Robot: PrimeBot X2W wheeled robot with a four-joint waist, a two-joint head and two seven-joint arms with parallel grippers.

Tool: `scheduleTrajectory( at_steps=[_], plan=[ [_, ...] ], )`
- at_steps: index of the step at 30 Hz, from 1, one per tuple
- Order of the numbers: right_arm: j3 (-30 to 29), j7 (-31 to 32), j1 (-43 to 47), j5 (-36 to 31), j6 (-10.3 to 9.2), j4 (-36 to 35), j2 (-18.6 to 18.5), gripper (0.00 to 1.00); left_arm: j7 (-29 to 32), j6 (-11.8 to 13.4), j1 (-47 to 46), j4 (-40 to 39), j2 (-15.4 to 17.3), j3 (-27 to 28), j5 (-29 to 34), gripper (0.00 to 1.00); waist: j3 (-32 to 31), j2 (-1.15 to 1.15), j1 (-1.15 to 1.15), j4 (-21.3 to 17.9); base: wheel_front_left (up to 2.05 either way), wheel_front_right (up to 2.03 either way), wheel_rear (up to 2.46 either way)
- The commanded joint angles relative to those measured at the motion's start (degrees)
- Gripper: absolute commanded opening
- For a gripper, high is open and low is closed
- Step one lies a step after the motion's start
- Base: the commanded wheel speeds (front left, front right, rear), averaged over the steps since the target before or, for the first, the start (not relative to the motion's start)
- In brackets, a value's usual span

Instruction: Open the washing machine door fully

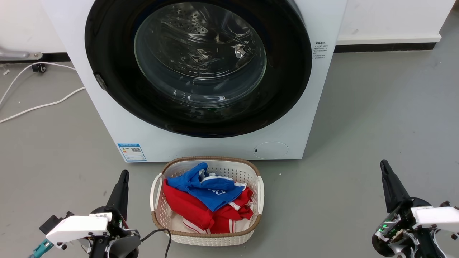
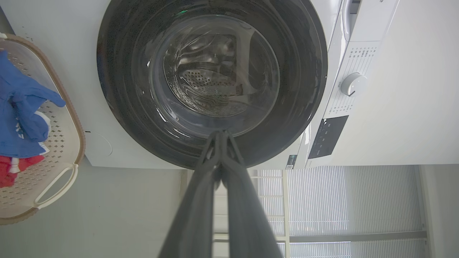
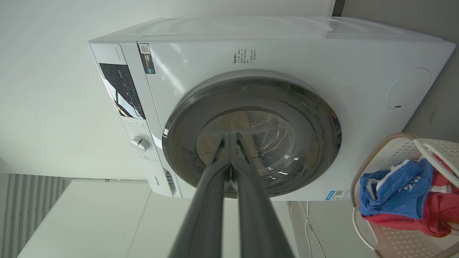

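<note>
Standing on a smooth grey floor [image 1: 376,107], the white boxy front-loading washing machine [image 1: 215,147] faces the robot, in front of a white wall [image 1: 387,18] that ends in a black baseboard [image 1: 380,47]. The large round glossy black washing machine door [image 1: 199,61], with its bulging clear glass centre, lies shut flat against the front. It is nearly as wide as the cabinet, and the perforated steel drum shows through the glass. Low on the front panel are a blue label [image 1: 132,152] on the left and a round hatch [image 1: 270,149] on the right. Just in front of the washer a white perforated plastic basket with a brown woven rim [image 1: 229,170] sits on the floor. It holds a crumpled blue garment [image 1: 211,190] lying on top of a red one with white stripes [image 1: 193,211]. The left end effector [image 1: 123,177] hangs low beside the basket, its two long dark fingers pressed together with nothing between them, pointing toward the washer and well apart from the door. The right end effector [image 1: 385,168] is on the other side, farther from the basket. Its fingers are likewise closed tip to tip on nothing. Thin white cables [image 1: 43,105] trail across the floor to the washer's left. From the left wrist I can make out a white round dial [image 2: 353,85] on the control panel and pale slatted blinds [image 2: 351,200] beyond the machine.
</note>
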Motion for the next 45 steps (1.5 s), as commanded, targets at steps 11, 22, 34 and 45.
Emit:
scheduleTrajectory(
  at_steps=[11, 22, 34, 45],
  plan=[
    [-0.06, 0.14, -0.68, -0.29, 0.02, 0.02, 0.22, 0.00, 0.14, -0.11, -0.45, -0.18, -0.04, 0.06, -0.10, 0.00, 0.00, 0.00, 0.00, 0.00, 0.00, 0.00, 0.00],
    [-0.07, 0.12, -0.69, -0.31, 0.01, 0.02, 0.22, 0.00, 0.14, -0.11, -0.45, -0.18, -0.04, 0.06, -0.10, 0.00, 0.00, 0.00, 0.00, 0.00, 0.00, 0.00, 0.00],
    [1.29, -2.33, 1.49, -1.60, 0.01, -1.37, 0.02, 1.00, -2.56, 0.00, 0.40, -0.89, -0.05, -3.35, 0.83, 1.00, 0.03, 0.00, 0.00, 0.07, 0.00, 0.00, 0.00],
    [3.25, -5.43, 2.00, -13.94, 0.01, -4.25, -1.57, 1.00, -5.49, 0.00, 0.72, -3.50, -0.03, -5.06, 11.12, 1.00, 0.10, 0.00, 0.00, 0.40, 0.00, 0.00, 0.00]
  ],
)
